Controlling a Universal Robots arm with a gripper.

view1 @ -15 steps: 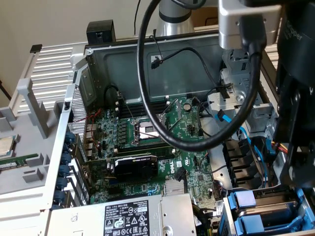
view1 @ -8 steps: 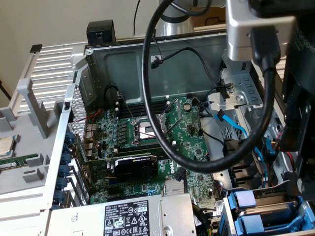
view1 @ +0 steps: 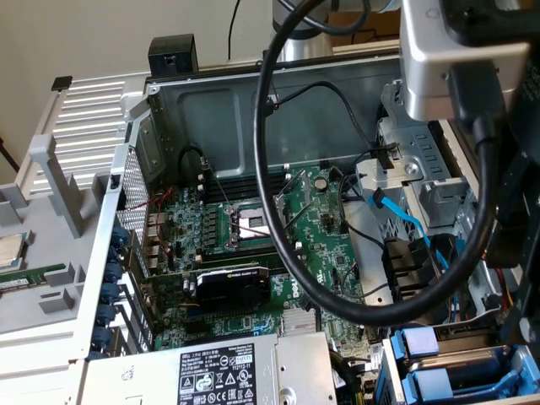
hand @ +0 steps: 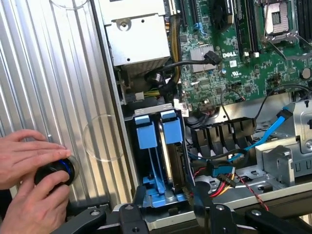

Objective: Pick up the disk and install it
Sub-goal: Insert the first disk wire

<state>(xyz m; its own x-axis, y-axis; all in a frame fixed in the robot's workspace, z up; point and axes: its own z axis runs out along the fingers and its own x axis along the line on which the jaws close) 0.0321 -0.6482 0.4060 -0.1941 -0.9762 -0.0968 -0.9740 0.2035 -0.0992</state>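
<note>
The disk (hand: 169, 155) stands on edge in the drive bay, showing as a silver metal edge in a bright blue carrier with a blue tab (hand: 171, 130). It occupies the slot nearer the motherboard. Beside it sits a second blue carrier (hand: 146, 136) with thin rails. My gripper (hand: 168, 195) is open, and its black fingers (hand: 138, 204) straddle the end of both carriers without pressing on them. In the exterior view the blue carriers (view1: 422, 348) and the silver disk (view1: 472, 361) lie at the lower right, under the arm's wrist (view1: 456, 51).
A person's hands (hand: 27, 161) rest on a black round knob with a blue ring (hand: 58, 170) on the ribbed silver panel (hand: 58, 73). The motherboard (view1: 253, 228), a thick black cable loop (view1: 278, 211), a blue data cable (hand: 273, 129) and the power supply (view1: 211, 371) crowd the case.
</note>
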